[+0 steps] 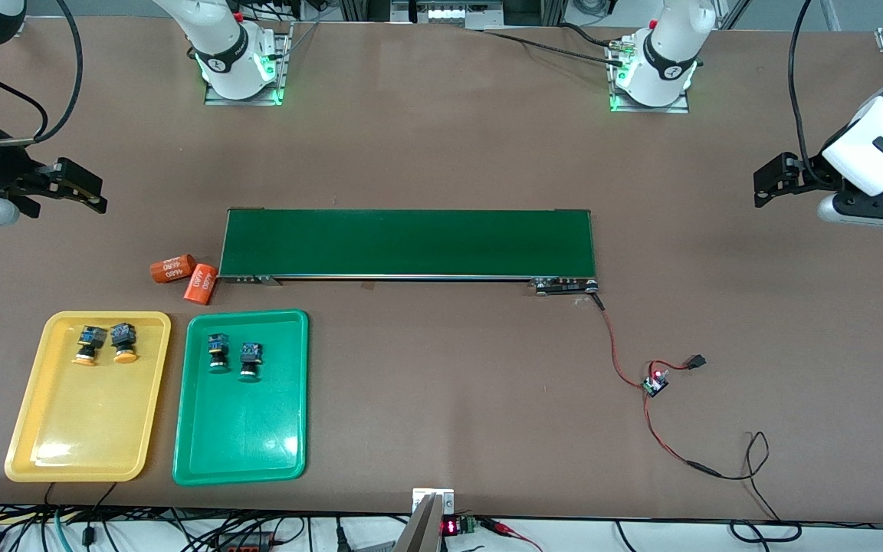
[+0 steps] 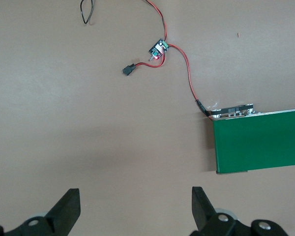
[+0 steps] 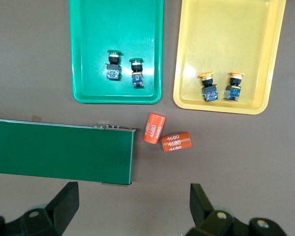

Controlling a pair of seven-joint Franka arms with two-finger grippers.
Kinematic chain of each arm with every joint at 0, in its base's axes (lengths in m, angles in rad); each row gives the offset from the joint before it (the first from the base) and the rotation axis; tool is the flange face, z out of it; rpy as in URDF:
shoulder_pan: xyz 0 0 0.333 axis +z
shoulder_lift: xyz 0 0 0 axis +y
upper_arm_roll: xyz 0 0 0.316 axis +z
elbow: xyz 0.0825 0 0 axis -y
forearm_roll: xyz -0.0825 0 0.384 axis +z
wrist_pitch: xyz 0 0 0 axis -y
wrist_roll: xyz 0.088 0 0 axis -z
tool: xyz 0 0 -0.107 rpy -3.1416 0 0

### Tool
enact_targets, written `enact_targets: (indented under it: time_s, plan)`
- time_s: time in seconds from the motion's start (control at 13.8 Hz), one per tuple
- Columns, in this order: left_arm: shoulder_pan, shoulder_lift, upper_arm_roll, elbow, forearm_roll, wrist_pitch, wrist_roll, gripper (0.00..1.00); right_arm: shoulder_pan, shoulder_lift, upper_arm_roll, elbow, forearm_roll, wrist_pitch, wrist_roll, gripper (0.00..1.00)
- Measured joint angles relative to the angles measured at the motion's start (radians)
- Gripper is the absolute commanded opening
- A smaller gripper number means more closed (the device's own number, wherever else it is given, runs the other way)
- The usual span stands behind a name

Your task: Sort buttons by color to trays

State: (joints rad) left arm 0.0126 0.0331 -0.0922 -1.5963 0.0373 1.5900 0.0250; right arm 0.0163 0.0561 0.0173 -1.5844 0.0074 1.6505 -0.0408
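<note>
Hanging spread over the brown table [image 1: 441,153], left pincer [image 1: 765,188] and right pincer [image 1: 73,188] flank the conveyor belt [image 1: 407,243].

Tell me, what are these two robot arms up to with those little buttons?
Sorting by color looks done: two orange-capped buttons lie in the yellow tray, two green-capped buttons in the green tray. Both arms wait with nothing held, the left gripper open at its end of the table, the right gripper open at the other.

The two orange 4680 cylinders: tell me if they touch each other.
Touching. In the right wrist view, one orange cylinder meets the other orange cylinder at their ends, with no table showing between them there.
</note>
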Motion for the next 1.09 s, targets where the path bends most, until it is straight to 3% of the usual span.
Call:
enact_targets:
  time_s: [1.09]
  plan:
    - [0.001, 0.0, 0.0, 0.012, 0.0, -0.012, 0.0, 1.0, -0.015, -0.028, -0.025, 0.0, -0.001, -0.131, 0.001, 1.0]
